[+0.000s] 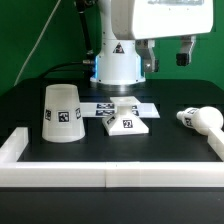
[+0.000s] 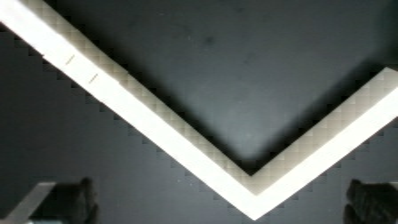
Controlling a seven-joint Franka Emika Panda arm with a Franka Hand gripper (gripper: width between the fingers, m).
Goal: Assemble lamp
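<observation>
**Lamp assembly, parts not yet joined.** The gripper [image 1: 166, 60] hangs high with its 2 fingers apart and nothing between them, judged a free stance from which any part can be reached. The bulb [image 1: 198, 120] lies on its side below the jaws and nearest them. The base [image 1: 127, 122] sits flat, farther off toward the exterior view's left. The shade [image 1: 62, 112] stands wide end down, farthest from the jaws. All 3 are white plastic with black-and-white tags. A corner of the white rail [image 2: 169, 115] shows beneath the jaws, probably a stop for bracing parts.
</observation>
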